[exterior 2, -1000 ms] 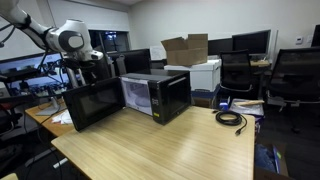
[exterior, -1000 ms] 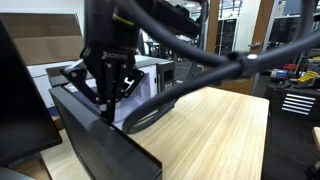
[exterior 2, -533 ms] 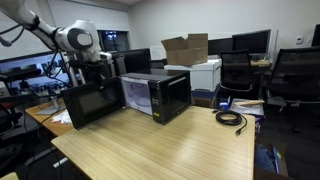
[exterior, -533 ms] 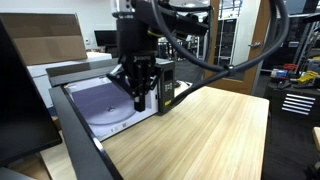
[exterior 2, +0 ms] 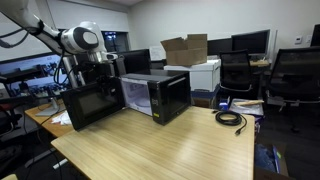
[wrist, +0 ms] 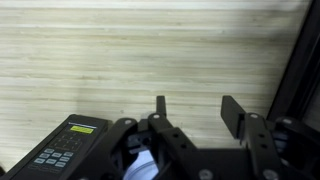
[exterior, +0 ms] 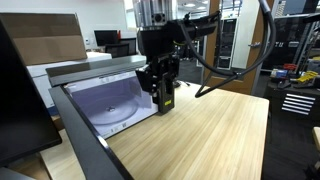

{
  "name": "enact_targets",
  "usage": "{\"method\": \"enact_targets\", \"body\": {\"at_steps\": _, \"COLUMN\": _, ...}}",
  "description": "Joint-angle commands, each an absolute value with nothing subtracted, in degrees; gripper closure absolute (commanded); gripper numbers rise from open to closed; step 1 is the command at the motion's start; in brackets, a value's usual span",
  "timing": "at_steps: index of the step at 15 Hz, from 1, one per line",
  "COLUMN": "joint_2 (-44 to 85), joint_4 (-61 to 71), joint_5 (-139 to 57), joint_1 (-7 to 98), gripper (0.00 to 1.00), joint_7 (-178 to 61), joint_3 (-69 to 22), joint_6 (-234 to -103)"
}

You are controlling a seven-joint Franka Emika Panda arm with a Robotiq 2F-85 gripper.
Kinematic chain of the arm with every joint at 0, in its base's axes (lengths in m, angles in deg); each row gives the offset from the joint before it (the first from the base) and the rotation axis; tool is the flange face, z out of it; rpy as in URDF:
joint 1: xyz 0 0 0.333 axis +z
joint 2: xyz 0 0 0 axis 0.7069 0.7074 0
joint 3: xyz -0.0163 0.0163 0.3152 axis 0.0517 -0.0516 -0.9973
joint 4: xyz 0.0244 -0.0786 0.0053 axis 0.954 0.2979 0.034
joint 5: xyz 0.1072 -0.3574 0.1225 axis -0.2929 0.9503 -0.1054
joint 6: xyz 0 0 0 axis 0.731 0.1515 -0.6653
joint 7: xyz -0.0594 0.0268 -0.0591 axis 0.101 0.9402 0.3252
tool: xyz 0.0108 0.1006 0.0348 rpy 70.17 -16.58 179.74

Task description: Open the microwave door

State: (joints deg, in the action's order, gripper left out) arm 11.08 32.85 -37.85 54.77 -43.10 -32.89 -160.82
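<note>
The microwave door [exterior: 85, 148] is swung wide open. In an exterior view it runs as a dark panel along the near left side of the microwave [exterior: 95, 95] and stands out over the desk [exterior: 215, 130]. The pale inside and its round plate [exterior: 120, 112] are open to see. My jaws hang at the opposite end of the opening, in front of the control panel [wrist: 62, 148]. They are well apart from the door and do not touch it. In the wrist view my two fingers [wrist: 232, 112] stand apart with only the wood of the desk between them, so they hold nothing.

A flat black monitor [exterior: 18, 100] fills the left edge, just beyond the open door. My dark hose [exterior: 215, 75] loops in the air beside the jaws. Behind the microwave I see a cardboard box [exterior 2: 185, 48] and a white storage box. A black cable [exterior 2: 230, 120] lies coiled on the desk, well apart from the microwave.

One second ago my jaws were at the free edge of the door, and the door was less open and hid most of the inside. Half a second ago the door was already wide and my jaws were over the plate. Now they have moved further to the panel end, and the door has kept its place.
</note>
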Motion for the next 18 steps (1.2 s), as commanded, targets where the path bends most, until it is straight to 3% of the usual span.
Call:
{"method": "enact_targets", "body": {"at_steps": 1, "joint_2": 6.61, "joint_4": 35.46, "joint_5": -35.22, "joint_1": 54.59, "gripper": 0.06, "joint_7": -43.60, "joint_3": -33.21, "joint_6": -157.46}}
{"method": "enact_targets", "body": {"at_steps": 2, "joint_2": 5.20, "joint_4": 36.21, "joint_5": -34.71, "joint_1": 54.55, "gripper": 0.00, "joint_7": -43.47, "joint_3": -33.33, "joint_6": -157.19}}
{"method": "enact_targets", "body": {"at_steps": 18, "joint_2": -16.58, "joint_4": 50.59, "joint_5": -39.18, "joint_1": 49.39, "gripper": 0.00, "joint_7": -51.12, "joint_3": -31.01, "joint_6": -152.22}}
